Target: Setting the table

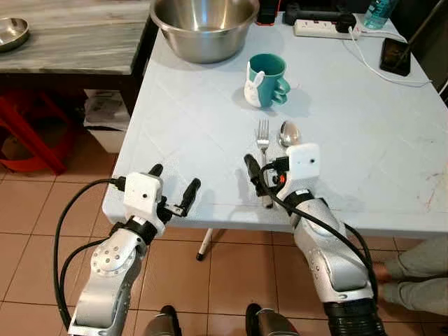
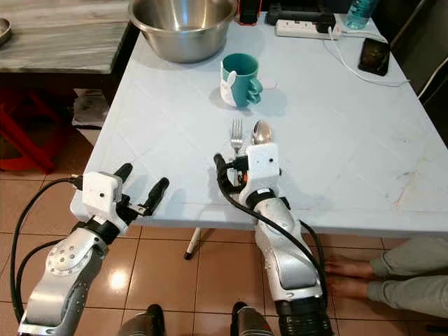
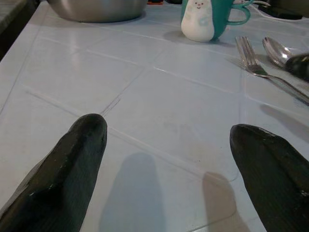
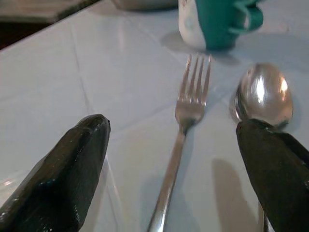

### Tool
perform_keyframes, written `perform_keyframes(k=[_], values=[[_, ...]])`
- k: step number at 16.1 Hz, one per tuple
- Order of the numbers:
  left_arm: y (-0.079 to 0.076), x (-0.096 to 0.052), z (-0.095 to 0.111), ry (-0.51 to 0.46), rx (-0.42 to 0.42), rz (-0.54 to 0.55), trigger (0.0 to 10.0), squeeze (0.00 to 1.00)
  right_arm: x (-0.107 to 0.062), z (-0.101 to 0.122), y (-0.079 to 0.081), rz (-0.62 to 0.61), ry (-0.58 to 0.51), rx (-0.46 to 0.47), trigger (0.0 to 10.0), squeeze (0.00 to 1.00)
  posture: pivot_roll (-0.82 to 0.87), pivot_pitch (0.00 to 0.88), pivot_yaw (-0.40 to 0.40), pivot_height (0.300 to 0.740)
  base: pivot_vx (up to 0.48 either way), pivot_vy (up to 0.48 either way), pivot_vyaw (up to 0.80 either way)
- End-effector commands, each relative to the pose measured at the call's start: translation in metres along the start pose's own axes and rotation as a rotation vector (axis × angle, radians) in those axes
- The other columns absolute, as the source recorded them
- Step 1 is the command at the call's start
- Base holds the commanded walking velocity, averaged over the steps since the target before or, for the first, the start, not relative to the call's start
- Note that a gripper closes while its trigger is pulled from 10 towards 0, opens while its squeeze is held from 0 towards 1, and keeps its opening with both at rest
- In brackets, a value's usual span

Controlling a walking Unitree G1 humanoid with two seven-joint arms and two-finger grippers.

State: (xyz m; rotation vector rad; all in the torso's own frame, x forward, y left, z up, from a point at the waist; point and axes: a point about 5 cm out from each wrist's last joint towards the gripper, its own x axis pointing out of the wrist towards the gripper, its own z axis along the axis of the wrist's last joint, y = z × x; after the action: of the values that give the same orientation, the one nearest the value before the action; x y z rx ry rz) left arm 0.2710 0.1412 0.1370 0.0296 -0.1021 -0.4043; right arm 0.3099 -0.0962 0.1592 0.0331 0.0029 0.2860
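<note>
Left eye view: pale table (image 1: 210, 133) across the middle of the frame, steel bowl (image 1: 204, 24) at top centre, teal mug (image 1: 266, 80) with a white rabbit figure just below and right of it. Fork (image 1: 263, 137) and spoon (image 1: 289, 133) side by side at centre, close but apart, tines and bowl pointing up-frame toward the mug. Power strip (image 1: 322, 27) and phone (image 1: 395, 56) at upper right; second table with a small steel dish (image 1: 12, 31) at upper left. A person's legs and feet at lower right, on the tiled floor.

Right gripper (image 1: 269, 178) low over the near table edge at lower centre, fingers spread wide, straddling the cutlery handles (in the right wrist view, fork (image 4: 186, 125) lying between the two black fingers, spoon (image 4: 263, 94) partly behind one finger (image 4: 275, 169)). Nothing clamped. Left gripper (image 1: 175, 192) at lower left, just over the table edge, fingers likewise apart and empty, bare tabletop ahead of it.

Step in hand, judging by the pose: cutlery laid down at the place setting, or about to be adjusted; hard to say which. Next move, probably: either a straight pull-back of the right gripper without dragging the handles, or a careful close on one thin handle, lying flat, so a low, level approach needed.
</note>
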Motion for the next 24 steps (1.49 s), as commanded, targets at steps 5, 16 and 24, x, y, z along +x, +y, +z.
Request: perform_keyframes(k=[5, 16, 24], values=[[-0.009, -0.001, 0.003, -0.012, -0.024, -0.064, 10.0, 0.0, 0.005, -0.01, -0.002, -0.019, 0.063, -0.008, 10.0, 0.0, -0.12, 0.265, -0.009, 0.74, 0.0, 0.0, 0.0], [-0.026, -0.002, 0.003, 0.001, -0.068, -0.181, 10.0, 0.0, 0.016, -0.012, -0.011, -0.09, 0.11, -0.021, 0.0, 0.0, -0.12, 0.266, -0.013, 0.74, 0.0, 0.0, 0.0], [-0.031, -0.003, 0.001, 0.022, -0.042, -0.227, 10.0, 0.0, 0.019, -0.014, -0.012, -0.087, 0.141, 0.008, 0.0, 0.0, -0.12, 0.269, -0.005, 0.74, 0.0, 0.0, 0.0]])
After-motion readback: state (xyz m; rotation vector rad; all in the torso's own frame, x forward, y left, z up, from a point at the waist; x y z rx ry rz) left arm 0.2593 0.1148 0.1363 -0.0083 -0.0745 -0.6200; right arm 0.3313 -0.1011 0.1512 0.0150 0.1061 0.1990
